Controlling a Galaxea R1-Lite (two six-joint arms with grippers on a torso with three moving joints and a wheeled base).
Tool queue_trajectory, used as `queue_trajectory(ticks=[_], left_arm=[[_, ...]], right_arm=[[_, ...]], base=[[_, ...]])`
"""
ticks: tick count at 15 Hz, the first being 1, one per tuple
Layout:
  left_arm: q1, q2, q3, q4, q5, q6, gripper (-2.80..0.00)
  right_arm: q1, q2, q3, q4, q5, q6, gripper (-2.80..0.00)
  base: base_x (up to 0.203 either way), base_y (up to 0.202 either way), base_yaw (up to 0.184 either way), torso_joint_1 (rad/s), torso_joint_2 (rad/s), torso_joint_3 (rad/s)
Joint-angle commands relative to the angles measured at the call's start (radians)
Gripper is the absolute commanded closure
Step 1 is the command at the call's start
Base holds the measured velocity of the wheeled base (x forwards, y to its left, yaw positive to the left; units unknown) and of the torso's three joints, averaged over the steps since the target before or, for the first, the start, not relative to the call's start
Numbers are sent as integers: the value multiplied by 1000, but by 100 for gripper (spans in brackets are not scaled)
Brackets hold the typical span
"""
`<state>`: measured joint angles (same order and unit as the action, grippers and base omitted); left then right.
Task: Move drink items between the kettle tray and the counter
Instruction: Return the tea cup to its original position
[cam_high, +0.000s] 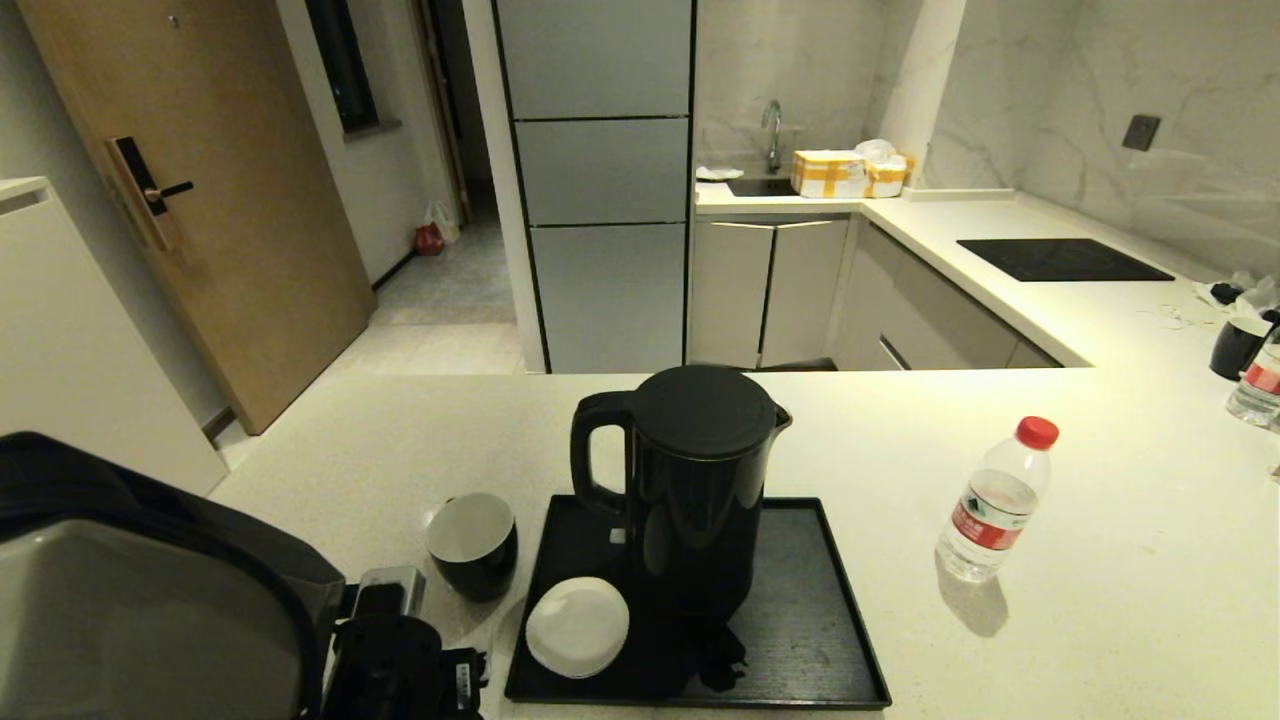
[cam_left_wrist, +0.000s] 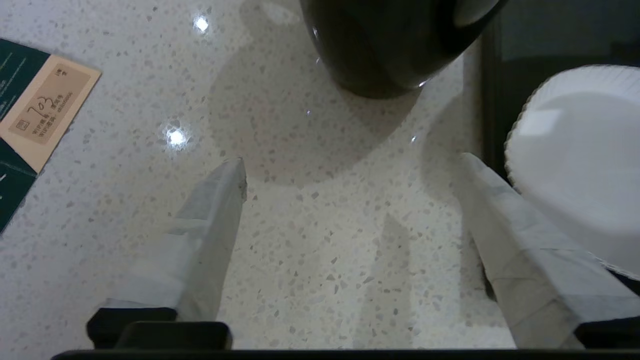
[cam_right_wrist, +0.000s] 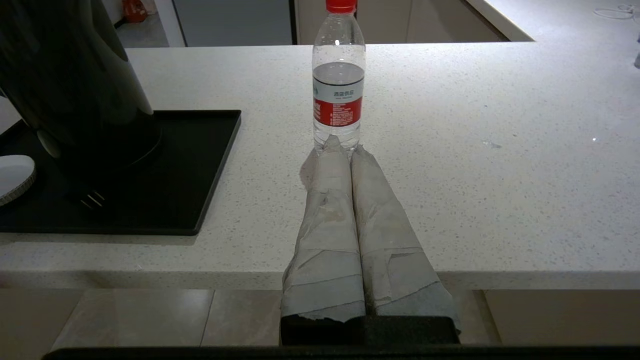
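Tabletop (cam_high: 900, 420) holds it all; using the tray (cam_high: 800, 600) as landmark: kettle (cam_high: 690, 480) stands on it, cup (cam_high: 473, 543) sits just off its left edge, bottle (cam_high: 995, 505) well off to the right. To do this well, I'd move the left hand (cam_left_wrist: 350, 165) forward so its fingers go either side of the cup. It's wide open, holding nothing, cup just ahead. Right hand (cam_right_wrist: 345, 145) is parked, closed and empty, short of the bottle.

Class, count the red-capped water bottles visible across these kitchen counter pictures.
2. One water bottle stands on the counter right of the tray; a second bottle, partly cropped, stands at the far right edge.
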<state>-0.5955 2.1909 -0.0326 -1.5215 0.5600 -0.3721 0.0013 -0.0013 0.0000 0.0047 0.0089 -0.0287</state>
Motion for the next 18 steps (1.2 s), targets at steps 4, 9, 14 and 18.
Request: queue_trajectory(ticks=[4, 9, 14, 18], left_arm=[[-73, -57, 20, -9, 48, 11, -280], [-72, -57, -72, -9, 60, 61, -280], [-13, 16, -152, -9, 56, 96, -280], [9, 31, -159, -9, 58, 99, -280]], right_arm=[[2, 1, 0, 0, 0, 0, 0], [0, 1, 0, 0, 0, 0, 0], [2, 1, 0, 0, 0, 0, 0], [2, 1, 0, 0, 0, 0, 0]], base=[[0, 0, 0, 0, 0, 0], [0, 0, 0, 0, 0, 0], [0, 0, 0, 0, 0, 0], [0, 0, 0, 0, 0, 0]])
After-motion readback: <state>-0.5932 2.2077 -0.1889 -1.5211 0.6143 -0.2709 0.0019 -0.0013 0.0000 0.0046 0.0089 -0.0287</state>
